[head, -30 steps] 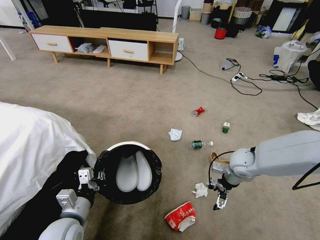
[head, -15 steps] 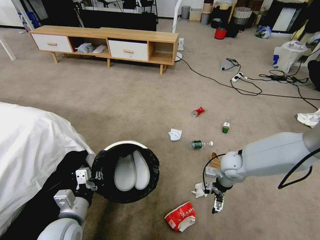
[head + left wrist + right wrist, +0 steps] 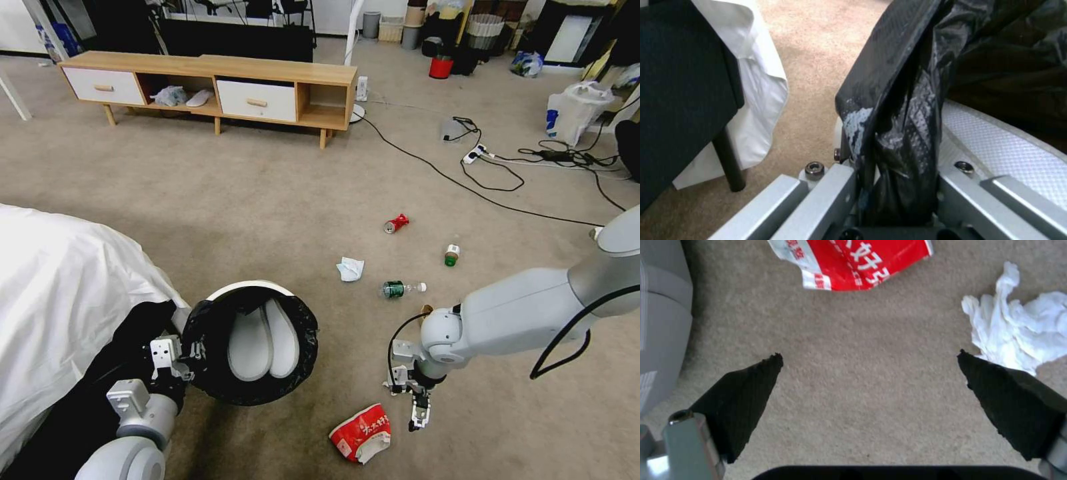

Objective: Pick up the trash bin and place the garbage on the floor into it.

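Note:
The trash bin [image 3: 250, 288], white with a black liner, hangs tilted at the lower left, two pale oval shapes inside it. My left gripper [image 3: 175, 357] is shut on its lined rim [image 3: 898, 150]. My right gripper [image 3: 419, 410] hangs open just above the floor [image 3: 267, 200], between the red-and-white wrapper [image 3: 362, 433] and a crumpled tissue [image 3: 393, 385] half hidden by its wrist. Between its spread fingertips [image 3: 751, 396] is bare carpet, with the wrapper [image 3: 853, 260] ahead and the tissue [image 3: 1027, 330] beside one finger. Farther off lie another tissue [image 3: 350, 269], a green bottle [image 3: 400, 289], a small bottle with a green cap [image 3: 452, 255] and a red can [image 3: 396, 223].
A white-sheeted bed [image 3: 60, 293] fills the left side, close to the bin. A low wooden cabinet [image 3: 213, 80] stands at the back. Cables and a power strip [image 3: 473, 157] run across the carpet at the right, near a large white plastic bag [image 3: 577, 110].
My right arm has swung left and nearer, bringing the open gripper over the tissue's edge and closer to the wrapper. The bin and left gripper have hardly moved.

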Robot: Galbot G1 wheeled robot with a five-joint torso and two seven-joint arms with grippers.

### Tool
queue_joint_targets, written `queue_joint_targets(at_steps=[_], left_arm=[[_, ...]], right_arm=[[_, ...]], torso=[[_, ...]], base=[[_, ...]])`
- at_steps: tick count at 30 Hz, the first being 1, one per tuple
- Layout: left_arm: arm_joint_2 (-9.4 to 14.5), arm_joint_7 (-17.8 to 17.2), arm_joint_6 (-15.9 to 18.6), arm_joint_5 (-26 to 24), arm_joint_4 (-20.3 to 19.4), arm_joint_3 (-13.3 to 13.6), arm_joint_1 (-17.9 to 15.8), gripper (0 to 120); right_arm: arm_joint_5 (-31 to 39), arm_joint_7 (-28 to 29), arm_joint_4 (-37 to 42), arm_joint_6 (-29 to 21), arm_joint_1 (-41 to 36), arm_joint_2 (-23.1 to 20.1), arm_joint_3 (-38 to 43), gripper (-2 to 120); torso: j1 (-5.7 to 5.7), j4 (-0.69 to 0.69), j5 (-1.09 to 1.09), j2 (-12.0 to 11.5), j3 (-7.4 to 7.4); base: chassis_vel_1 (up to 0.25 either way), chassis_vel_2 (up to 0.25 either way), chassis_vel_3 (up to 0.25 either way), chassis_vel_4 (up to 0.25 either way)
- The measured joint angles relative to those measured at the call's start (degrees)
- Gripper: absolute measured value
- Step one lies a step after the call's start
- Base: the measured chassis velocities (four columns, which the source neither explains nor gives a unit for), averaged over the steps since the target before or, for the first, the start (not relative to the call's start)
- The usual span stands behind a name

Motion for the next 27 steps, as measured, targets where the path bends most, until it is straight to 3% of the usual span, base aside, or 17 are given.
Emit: queue_joint_targets(at_steps=[27], left_arm=[[0.53, -0.13, 0.05, -0.62, 1.92, 0.26, -1.25, 1]], right_arm=[[0.28, -0.22, -4.53, 0.61, -6.02, -5.49, 2.02, 100]], torso=[[0.00, 0.00, 0.00, 0.01, 0.00]], base=[[0.000, 0.000, 0.000, 0.000]])
